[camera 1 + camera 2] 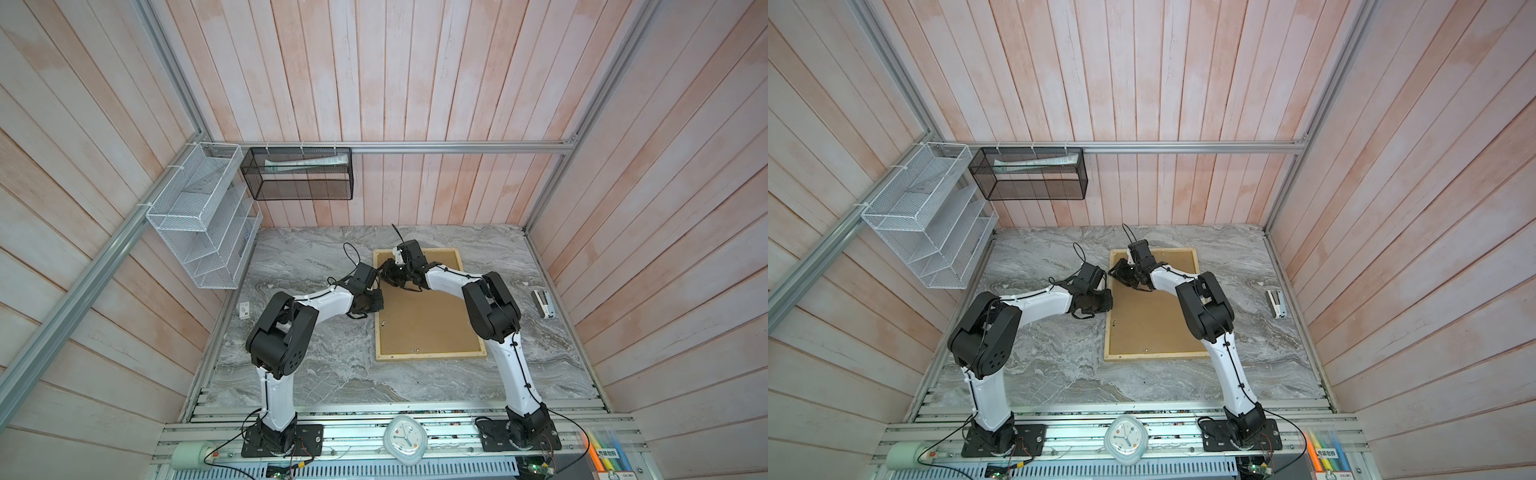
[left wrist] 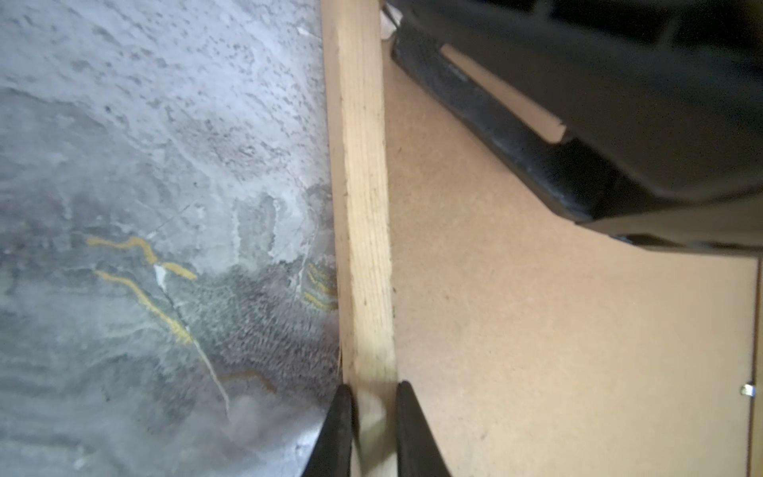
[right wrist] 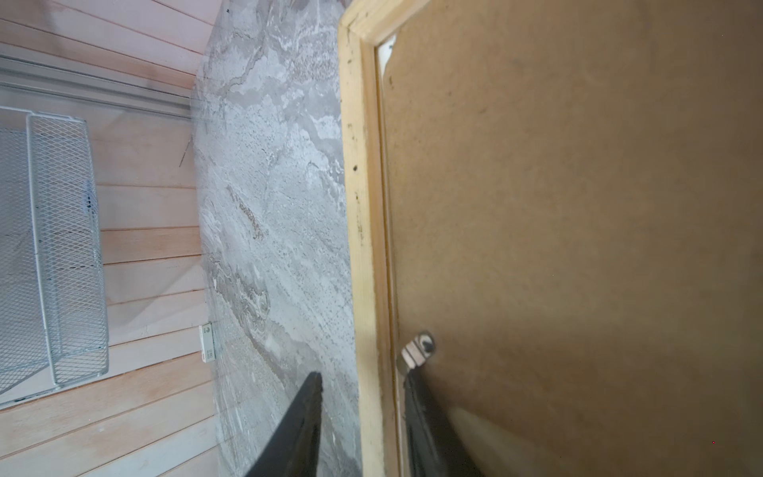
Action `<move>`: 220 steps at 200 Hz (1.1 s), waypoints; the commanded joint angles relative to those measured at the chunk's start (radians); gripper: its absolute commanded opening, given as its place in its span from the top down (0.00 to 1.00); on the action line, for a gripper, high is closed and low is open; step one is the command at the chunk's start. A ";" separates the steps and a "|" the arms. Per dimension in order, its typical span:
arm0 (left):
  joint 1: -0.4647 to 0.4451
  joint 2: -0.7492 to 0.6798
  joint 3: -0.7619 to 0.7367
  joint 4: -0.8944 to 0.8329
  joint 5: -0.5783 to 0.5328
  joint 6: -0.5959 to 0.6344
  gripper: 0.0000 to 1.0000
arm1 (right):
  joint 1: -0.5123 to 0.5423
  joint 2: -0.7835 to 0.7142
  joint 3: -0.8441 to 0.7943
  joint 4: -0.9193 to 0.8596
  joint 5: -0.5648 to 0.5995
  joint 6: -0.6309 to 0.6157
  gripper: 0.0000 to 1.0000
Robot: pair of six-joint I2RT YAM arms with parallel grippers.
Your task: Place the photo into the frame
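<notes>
The frame (image 1: pixel 432 356) (image 1: pixel 1156 356) lies face down on the marble table (image 1: pixel 311 257) (image 1: pixel 1038 257), right of centre in both top views, its long sides running away from the robot. A brown backing board (image 1: pixel 428 324) (image 1: pixel 1150 324) fills its opening and covers whatever lies under it, so the photo cannot be seen. Only a white sliver (image 3: pixel 386 47) shows at the far left corner between slat and board, and it cannot be told what it belongs to.

Both arms meet at the frame's left slat (image 2: pixel 359 206) (image 3: pixel 363 206). The left gripper (image 1: pixel 377 306) (image 1: pixel 1108 305) (image 2: pixel 373 388) is clamped on that slat about halfway down from the far end, one finger outside it and one on the board side. The right gripper (image 1: pixel 386 272) (image 1: pixel 1118 270) (image 3: pixel 361 378) reaches across the board to the same slat nearer the far corner. Its jaws are apart and straddle the slat, the outer finger (image 3: pixel 305 421) over bare marble and clear of the wood, the inner fingertip just beside a small metal tab (image 3: pixel 418 350) on the board. In the left wrist view the right gripper's dark body overhangs the board.

A stapler (image 1: pixel 543 304) (image 1: pixel 1276 304) lies near the table's right edge, well apart from the frame, and a white tag (image 1: pixel 244 309) lies at the left edge. A white mesh rack (image 1: pixel 199 216) (image 1: pixel 930 220) and a black mesh basket (image 1: pixel 299 174) (image 1: pixel 1030 174) hang on the walls, and a clock (image 1: pixel 403 438) (image 1: pixel 1125 438) sits at the front rail.
</notes>
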 commanded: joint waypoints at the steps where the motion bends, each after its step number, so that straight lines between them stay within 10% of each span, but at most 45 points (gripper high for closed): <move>1: -0.041 -0.006 -0.009 -0.075 0.112 -0.011 0.89 | 0.009 0.052 -0.048 0.019 0.045 0.058 0.64; 220: -0.034 -0.026 -0.021 -0.077 0.054 -0.044 0.90 | 0.002 0.034 -0.114 0.074 0.065 0.098 0.64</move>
